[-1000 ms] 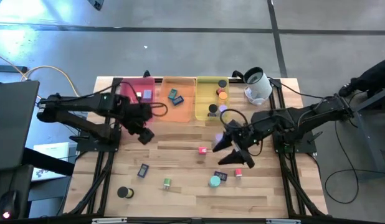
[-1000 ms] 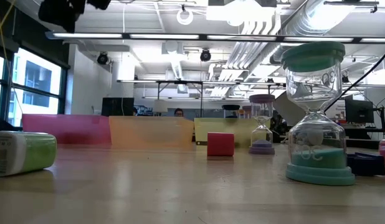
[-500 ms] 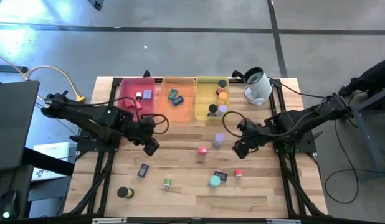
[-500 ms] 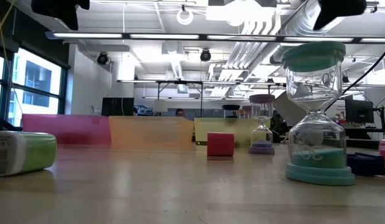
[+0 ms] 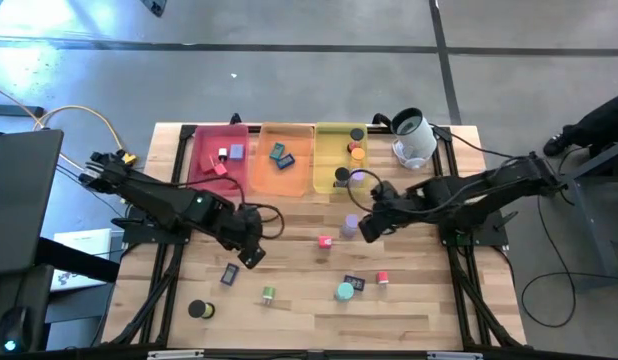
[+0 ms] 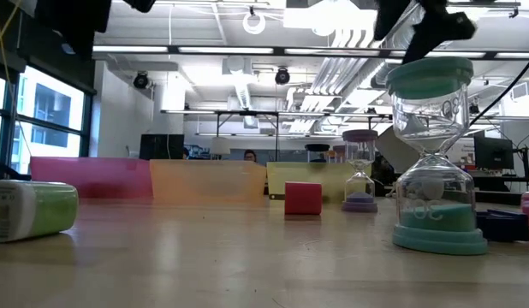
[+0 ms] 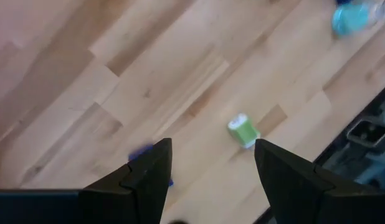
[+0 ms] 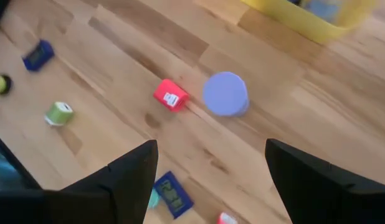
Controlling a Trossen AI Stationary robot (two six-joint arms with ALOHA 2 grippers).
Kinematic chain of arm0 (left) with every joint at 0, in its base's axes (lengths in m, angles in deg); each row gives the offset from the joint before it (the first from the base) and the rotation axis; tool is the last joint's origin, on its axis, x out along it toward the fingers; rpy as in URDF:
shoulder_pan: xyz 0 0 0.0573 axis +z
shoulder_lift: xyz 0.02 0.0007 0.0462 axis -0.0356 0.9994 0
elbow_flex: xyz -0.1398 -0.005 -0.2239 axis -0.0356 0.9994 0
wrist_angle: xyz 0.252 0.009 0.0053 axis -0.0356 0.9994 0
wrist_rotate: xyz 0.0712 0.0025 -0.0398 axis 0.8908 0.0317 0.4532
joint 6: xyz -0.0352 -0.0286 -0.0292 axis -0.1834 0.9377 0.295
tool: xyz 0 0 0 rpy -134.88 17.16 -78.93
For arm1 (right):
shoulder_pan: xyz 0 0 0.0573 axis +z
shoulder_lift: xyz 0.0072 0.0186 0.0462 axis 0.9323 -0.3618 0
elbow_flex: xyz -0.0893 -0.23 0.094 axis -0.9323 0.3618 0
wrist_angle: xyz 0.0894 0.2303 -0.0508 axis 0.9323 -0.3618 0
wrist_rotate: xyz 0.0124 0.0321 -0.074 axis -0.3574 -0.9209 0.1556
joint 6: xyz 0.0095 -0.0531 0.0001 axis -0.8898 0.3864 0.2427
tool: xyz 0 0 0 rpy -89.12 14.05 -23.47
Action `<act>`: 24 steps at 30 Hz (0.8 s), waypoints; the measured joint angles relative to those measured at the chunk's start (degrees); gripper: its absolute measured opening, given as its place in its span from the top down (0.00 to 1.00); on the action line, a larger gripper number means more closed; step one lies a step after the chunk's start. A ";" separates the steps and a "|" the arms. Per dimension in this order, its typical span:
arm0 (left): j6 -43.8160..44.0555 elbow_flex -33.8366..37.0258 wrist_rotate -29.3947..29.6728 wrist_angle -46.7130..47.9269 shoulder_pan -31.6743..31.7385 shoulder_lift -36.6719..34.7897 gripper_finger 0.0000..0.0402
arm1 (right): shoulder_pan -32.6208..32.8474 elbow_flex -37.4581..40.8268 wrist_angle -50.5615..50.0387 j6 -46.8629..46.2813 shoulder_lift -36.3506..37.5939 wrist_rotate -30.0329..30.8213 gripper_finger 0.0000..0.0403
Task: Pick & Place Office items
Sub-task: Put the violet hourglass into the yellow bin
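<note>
The right gripper (image 5: 369, 228), fingers spread wide and empty, hovers just at 3 o'clock of the small purple plastic hourglass (image 5: 351, 222), with the red plastic cube (image 5: 325, 241) at that hourglass's 8 o'clock. The left gripper (image 5: 252, 256), likewise open and empty, hangs over bare wood, the flat dark blue rectangle (image 5: 230, 274) at its 7 o'clock. The hourglass looks light, rigid and smooth (probably tippy on its round base); clamping across its wider end caps, not the thin clear waist, seems safest.
</note>
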 joint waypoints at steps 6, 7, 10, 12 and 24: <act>-4.76 0.00 -6.91 -1.01 0.47 3.33 0.45 | -2.59 0.00 3.46 9.00 -5.29 -3.62 0.29; -4.86 0.00 -6.89 -0.95 0.48 3.67 0.45 | -3.07 0.00 3.53 9.22 -6.16 -3.66 0.29; -6.53 0.00 -6.86 -0.90 0.78 4.70 0.45 | -5.01 0.00 3.34 9.23 -8.11 -4.18 0.29; -7.61 0.02 -6.47 -0.89 1.11 5.30 0.45 | -6.47 0.02 3.33 9.39 -9.49 -5.07 0.29; -9.47 0.05 -3.83 1.67 2.05 7.47 0.41 | -10.57 0.04 3.89 12.37 -13.74 -8.10 0.29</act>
